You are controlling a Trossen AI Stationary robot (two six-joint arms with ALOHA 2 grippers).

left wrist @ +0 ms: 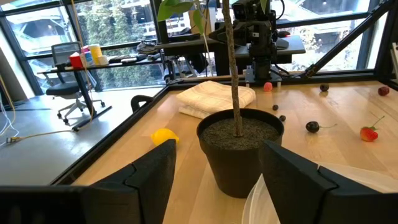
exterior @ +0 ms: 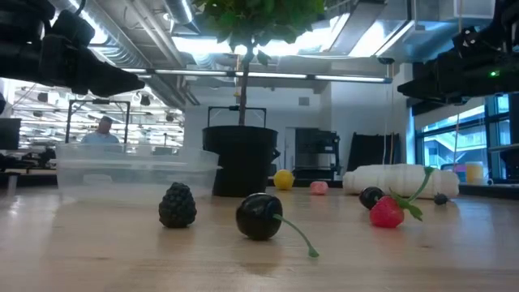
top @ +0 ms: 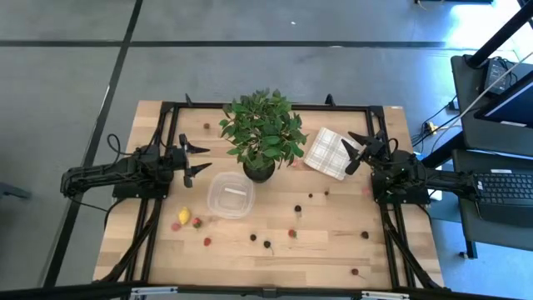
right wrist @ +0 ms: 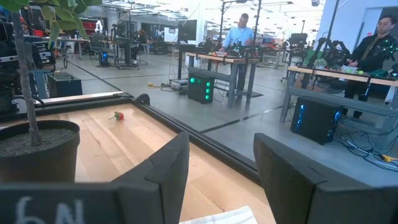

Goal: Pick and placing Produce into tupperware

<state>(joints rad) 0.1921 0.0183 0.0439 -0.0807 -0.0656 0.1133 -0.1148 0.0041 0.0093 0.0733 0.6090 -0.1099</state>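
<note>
The produce lies scattered on the wooden table: a yellow lemon-like piece, red and pink berries and dark ones, with more toward the right. In the low view a blackberry, a cherry and a strawberry lie close by. The clear tupperware stands on the table in front of the potted plant. It holds no produce that I can see. My left gripper is open and empty, left of the plant. My right gripper is open and empty, over the right edge of the checked cloth.
The plant's black pot stands just ahead of my left gripper, with the tupperware's rim beside it. My right gripper faces the table's far edge. A black frame runs around the tabletop. People stand in the room beyond.
</note>
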